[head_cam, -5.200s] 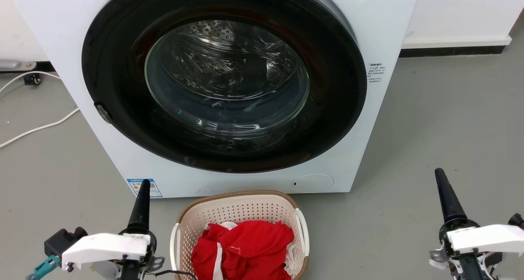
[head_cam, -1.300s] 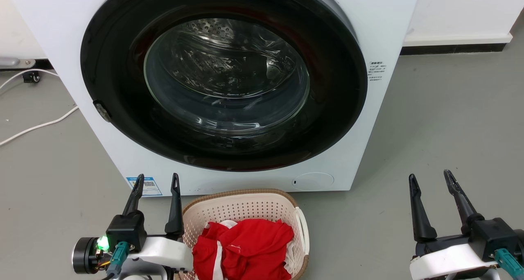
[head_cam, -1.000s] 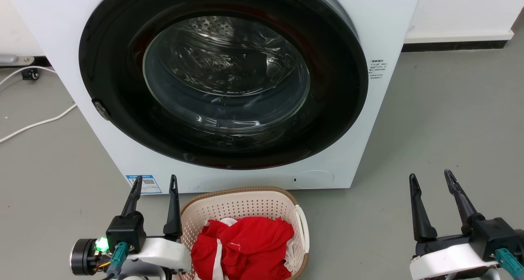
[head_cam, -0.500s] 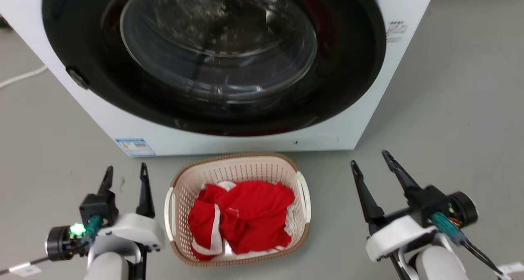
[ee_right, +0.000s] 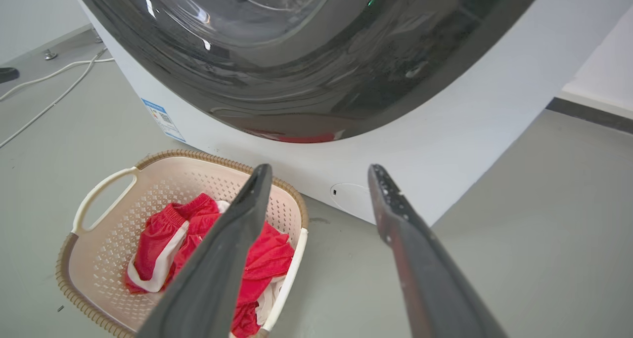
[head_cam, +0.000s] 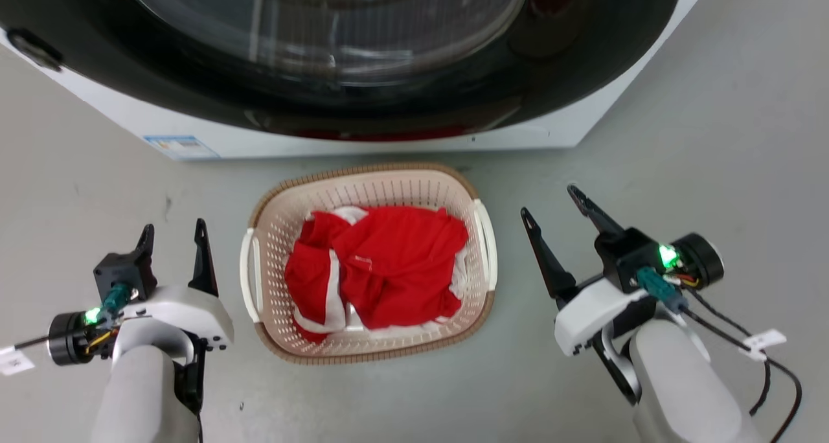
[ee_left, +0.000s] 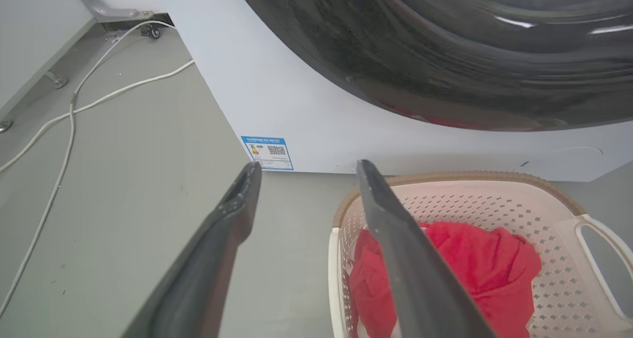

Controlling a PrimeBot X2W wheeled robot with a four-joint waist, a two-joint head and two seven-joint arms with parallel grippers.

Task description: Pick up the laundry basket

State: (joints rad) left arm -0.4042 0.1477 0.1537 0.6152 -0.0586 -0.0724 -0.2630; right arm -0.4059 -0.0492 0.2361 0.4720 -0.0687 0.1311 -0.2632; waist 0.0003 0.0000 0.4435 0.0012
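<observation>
The laundry basket (head_cam: 453, 190) is cream plastic with perforated walls, a brown woven-look rim and white side handles. It stands on the grey floor just in front of the washing machine and holds red and white clothes (head_cam: 375, 261). My left gripper (head_cam: 171, 234) hangs open to the left of the basket, clear of its left handle (head_cam: 246, 274). My right gripper (head_cam: 549, 202) is open to the right, apart from the right handle (head_cam: 487, 242). The basket (ee_left: 470, 199) appears past my left fingers, and in the right wrist view the basket (ee_right: 123, 219) lies at lower left.
The white washing machine (head_cam: 570, 125) with its dark round door (head_cam: 388, 41) rises right behind the basket. White cables (ee_left: 64, 120) trail on the floor to the left of the machine. Bare grey floor (head_cam: 712, 138) spreads on both sides.
The head camera has tilted down, so the basket sits higher and whole in view. Both grippers stand open and have come in beside the basket.
</observation>
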